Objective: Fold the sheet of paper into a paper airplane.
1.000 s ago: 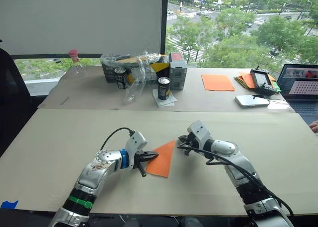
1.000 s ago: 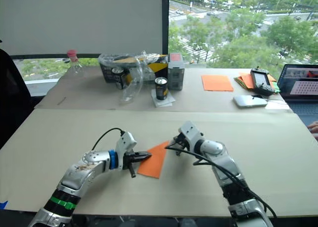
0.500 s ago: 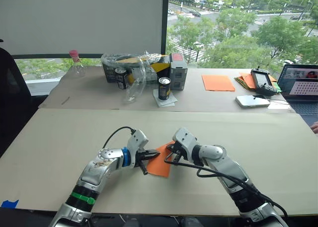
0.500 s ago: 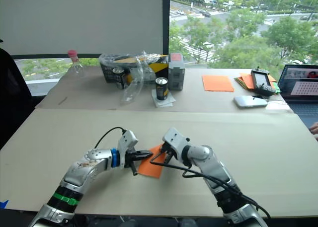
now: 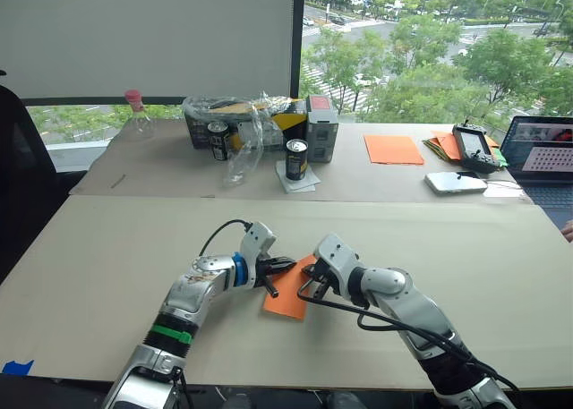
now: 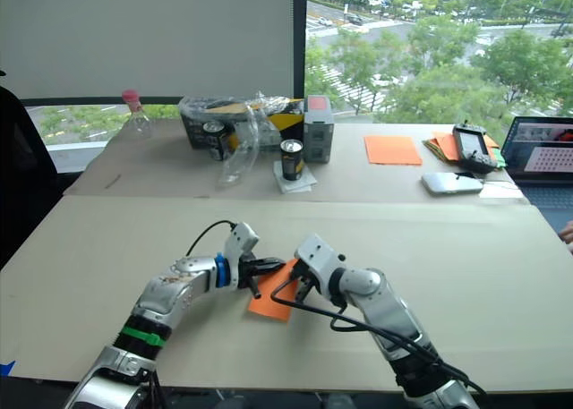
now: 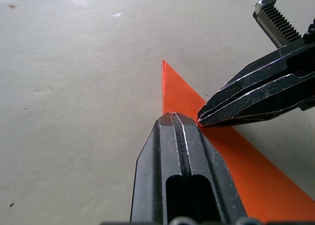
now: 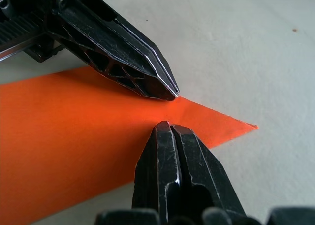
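the left gripper has its two black fingers pressed flat together, the seam between them a thin line, and their blunt tip rests on the sheet of paper near its pointed end. the right gripper is likewise closed, fingers tight against each other, its tip set down on the same orange surface just across from the left one, the two tips almost touching. the fingers are hard, dark and faintly scuffed, with pale worn edges; a ribbed, toothed face shows on the right gripper in the left wrist view.

the paper is thin, matte, bright orange, folded into a long wedge that tapers to a sharp point. it lies flat on the near table, between the two arms, roughly in the middle of the board. that table top is a smooth, pale beige sheet with small dark specks.

on the far table stand two dark drink cans, a crumpled clear plastic bag, a grey box and a clear bottle with a pink cap. further right lie a smooth flat orange sheet, a pile of orange and yellow papers, a black handheld controller and an open laptop.
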You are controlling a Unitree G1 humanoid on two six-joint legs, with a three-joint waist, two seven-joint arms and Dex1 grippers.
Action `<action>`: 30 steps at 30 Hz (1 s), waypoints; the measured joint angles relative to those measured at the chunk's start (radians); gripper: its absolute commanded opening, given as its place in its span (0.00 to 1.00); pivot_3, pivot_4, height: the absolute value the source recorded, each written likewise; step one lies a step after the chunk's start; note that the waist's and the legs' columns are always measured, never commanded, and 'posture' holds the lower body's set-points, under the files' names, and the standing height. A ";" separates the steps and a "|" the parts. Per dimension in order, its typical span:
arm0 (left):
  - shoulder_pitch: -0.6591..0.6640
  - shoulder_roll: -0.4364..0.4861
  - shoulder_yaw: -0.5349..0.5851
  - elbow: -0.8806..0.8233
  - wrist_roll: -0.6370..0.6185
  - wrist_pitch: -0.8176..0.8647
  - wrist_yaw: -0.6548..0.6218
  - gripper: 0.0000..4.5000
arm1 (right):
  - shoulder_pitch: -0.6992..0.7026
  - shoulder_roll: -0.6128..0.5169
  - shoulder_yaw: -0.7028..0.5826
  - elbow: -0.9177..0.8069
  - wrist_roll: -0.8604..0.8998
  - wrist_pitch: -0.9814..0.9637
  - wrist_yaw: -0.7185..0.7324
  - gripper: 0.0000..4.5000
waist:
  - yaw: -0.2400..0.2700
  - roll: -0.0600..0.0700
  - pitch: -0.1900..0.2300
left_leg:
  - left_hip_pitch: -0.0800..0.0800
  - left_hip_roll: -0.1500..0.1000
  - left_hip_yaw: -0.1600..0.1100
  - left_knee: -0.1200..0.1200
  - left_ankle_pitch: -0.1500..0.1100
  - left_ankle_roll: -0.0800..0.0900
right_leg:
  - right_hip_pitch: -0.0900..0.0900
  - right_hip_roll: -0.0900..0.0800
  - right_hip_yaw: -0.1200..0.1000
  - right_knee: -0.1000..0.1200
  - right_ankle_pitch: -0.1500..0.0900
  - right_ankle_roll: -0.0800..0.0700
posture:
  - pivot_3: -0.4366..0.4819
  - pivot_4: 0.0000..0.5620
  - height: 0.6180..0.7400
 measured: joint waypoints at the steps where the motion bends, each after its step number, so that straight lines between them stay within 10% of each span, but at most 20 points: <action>1: -0.004 -0.004 -0.001 0.006 0.001 -0.004 -0.001 0.01 | 0.000 0.000 0.000 0.000 0.000 0.001 0.000 0.00 | 0.000 0.000 0.000 | 0.000 0.000 0.000 0.000 0.000 0.000 | 0.000 0.000 0.000 0.000 0.000 0.000 | 0.48 0.27 0.79; 10: -0.035 -0.026 -0.012 0.062 0.040 -0.040 0.010 0.01 | -0.002 0.004 0.003 -0.003 0.001 0.012 -0.004 0.00 | -0.001 0.000 0.000 | 0.000 0.000 0.000 0.000 0.000 0.000 | 0.000 0.000 0.000 0.000 0.000 0.000 | 0.48 0.27 0.79; 30: 0.267 0.225 0.067 -0.302 -0.047 0.049 -0.043 0.01 | -0.048 0.008 0.038 0.055 0.007 -0.011 0.030 0.00 | -0.025 0.001 -0.004 | 0.007 0.001 0.000 -0.006 0.000 0.000 | 0.003 0.000 0.001 0.000 -0.001 0.000 | 0.48 0.27 0.79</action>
